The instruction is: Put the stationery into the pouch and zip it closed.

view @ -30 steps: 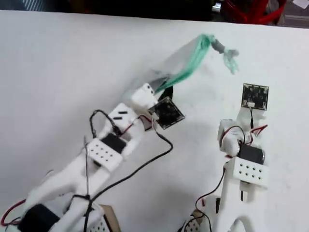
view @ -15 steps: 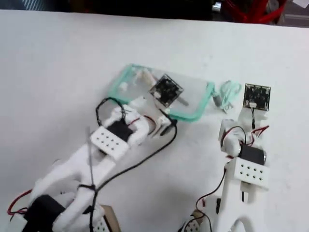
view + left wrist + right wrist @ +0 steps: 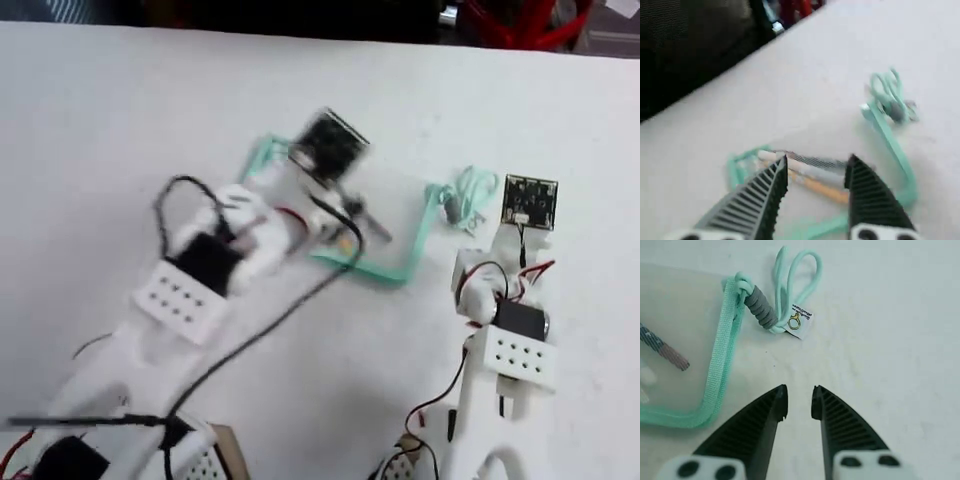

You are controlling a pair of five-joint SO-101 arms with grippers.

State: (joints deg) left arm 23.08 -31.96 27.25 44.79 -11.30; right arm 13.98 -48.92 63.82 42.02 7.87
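Note:
The clear pouch [image 3: 398,205] with a mint-green edge lies flat on the white table. Pens [image 3: 815,181] lie inside it, and one dark pen tip [image 3: 666,349] shows through the plastic. Its mint cord loop with a grey slider [image 3: 468,190] rests at the pouch's right corner. My left gripper [image 3: 817,162] hangs open just above the pouch with nothing between its fingers. My right gripper [image 3: 800,391] sits low over bare table just short of the cord loop [image 3: 790,285], its fingers a narrow gap apart and holding nothing.
The right arm [image 3: 505,310] stands at the front right, the left arm [image 3: 190,290] crosses from the front left. Dark clutter lines the table's far edge [image 3: 300,35]. Bare white table lies to the left and far right.
The left gripper held the pouch raised a second ago; the pouch now lies flat, released, and the left arm has swung left and lifted. The right arm has not moved.

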